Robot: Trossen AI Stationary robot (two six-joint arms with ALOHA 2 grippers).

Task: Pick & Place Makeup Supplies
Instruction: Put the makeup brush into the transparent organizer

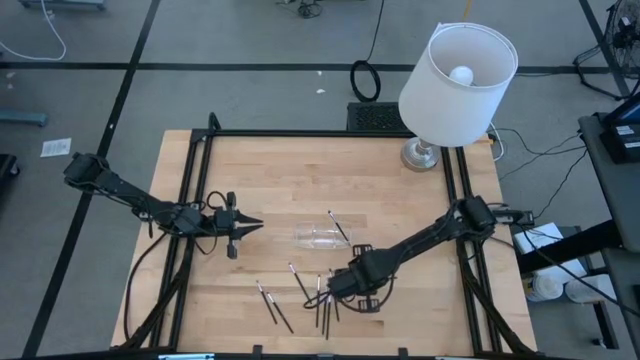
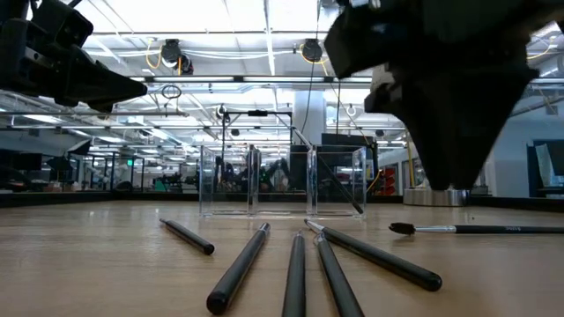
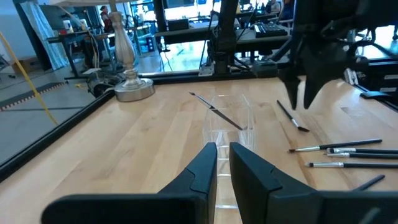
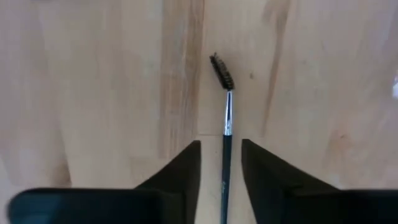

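Note:
Several thin dark makeup brushes lie flat on the wooden table near its front edge. One more brush leans inside the small clear tray at mid-table. My right gripper points down, open, above one brush. That brush lies on the table along the gap between the fingers, bristle head away from the wrist, and does not touch them. My left gripper hovers level left of the tray, with a narrow gap and nothing between its fingers.
A white-shaded lamp stands at the table's far right, its metal base on the wood. A black frame rail runs along the table's edges. Bare wood lies between the tray and the far edge.

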